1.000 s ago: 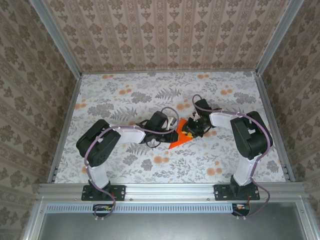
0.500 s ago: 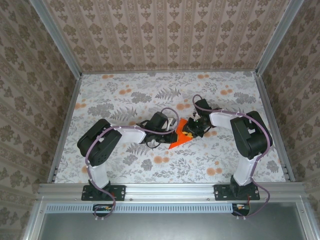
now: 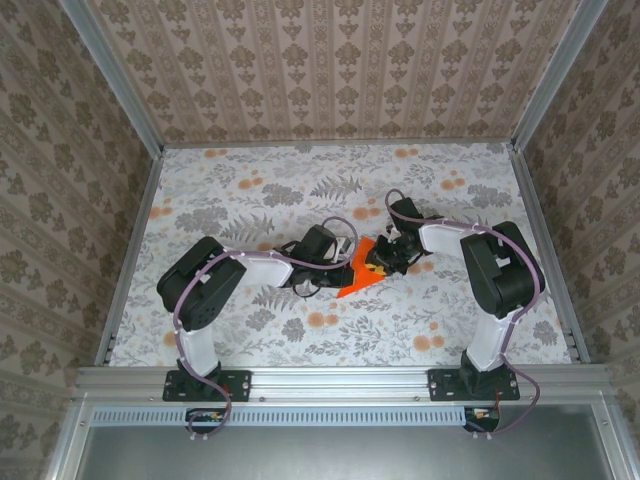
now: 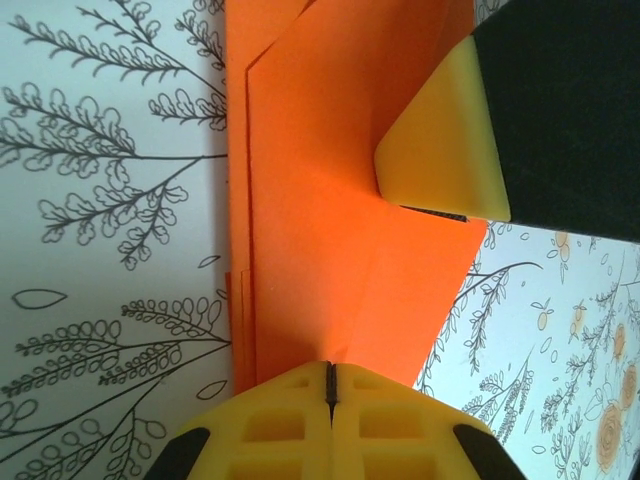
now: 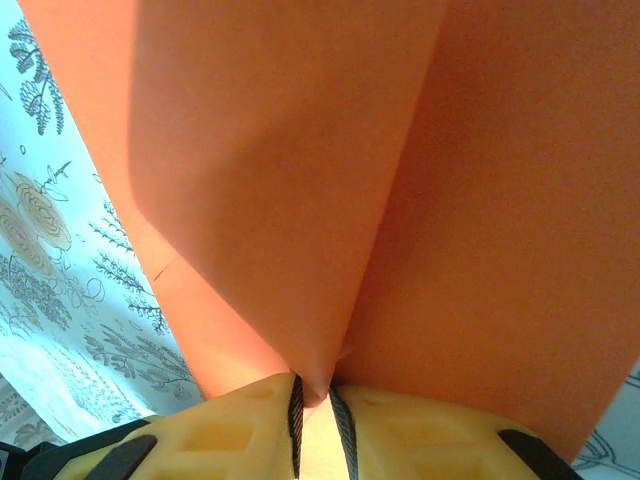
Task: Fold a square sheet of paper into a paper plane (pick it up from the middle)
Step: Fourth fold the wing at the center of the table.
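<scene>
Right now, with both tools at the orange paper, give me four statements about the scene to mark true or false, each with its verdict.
1. The square sheet of paper lies flat and unfolded. False: it is creased, with layers overlapping.
2. The left tool has its jaws closed together. True.
3. The right tool pinches a raised fold of the paper. True.
4. The paper sits in the far left corner of the table. False: it sits near the middle, between the two tools.
</scene>
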